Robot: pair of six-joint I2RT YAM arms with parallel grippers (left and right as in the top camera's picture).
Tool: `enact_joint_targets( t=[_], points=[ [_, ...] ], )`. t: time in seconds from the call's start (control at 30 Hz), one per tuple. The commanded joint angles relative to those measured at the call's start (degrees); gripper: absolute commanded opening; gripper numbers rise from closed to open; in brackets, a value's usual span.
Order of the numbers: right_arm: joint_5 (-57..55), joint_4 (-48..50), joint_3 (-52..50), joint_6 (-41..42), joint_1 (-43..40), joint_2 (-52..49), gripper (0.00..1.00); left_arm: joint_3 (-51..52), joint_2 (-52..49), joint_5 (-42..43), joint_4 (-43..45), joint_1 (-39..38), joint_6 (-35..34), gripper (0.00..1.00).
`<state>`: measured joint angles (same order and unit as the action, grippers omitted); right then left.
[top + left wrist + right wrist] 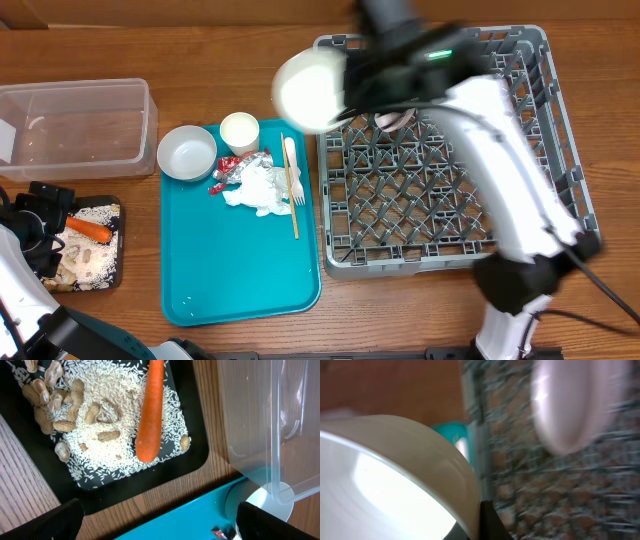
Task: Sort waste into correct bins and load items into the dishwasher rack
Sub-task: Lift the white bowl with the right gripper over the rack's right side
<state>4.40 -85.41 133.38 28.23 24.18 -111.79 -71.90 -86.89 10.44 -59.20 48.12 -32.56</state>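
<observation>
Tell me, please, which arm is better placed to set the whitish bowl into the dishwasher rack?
The right: the right gripper is shut on the whitish bowl, at the edge of the dishwasher rack. The left gripper hangs open over the black tray, far from it.

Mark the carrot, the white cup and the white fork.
carrot (149,415): left wrist view, middle of its orange body.
white cup (240,132): overhead view, centre of its open mouth.
white fork (291,158): overhead view, on the handle.
</observation>
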Motion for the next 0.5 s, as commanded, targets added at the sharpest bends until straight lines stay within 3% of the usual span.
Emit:
enact_joint_targets(
  t=[0.0, 0.23, 0.47],
  points=[
    [-12.0, -1.5, 1.4, -1.2, -8.6, 3.8, 0.04, -1.0, 0.3, -0.6, -0.1, 0.2, 1.1, 1.0],
    [-35.1, -3.0, -1.1, 5.5, -20.5, 3.3, 0.04, -1.0, 0.3, -0.6, -0.1, 0.2, 1.1, 1.0],
    [-56.4, -1.8, -8.3, 14.6, -22.4, 2.9, 0.04, -1.0, 0.3, -0.6, -0.1, 0.2, 1.1, 1.0]
  ],
)
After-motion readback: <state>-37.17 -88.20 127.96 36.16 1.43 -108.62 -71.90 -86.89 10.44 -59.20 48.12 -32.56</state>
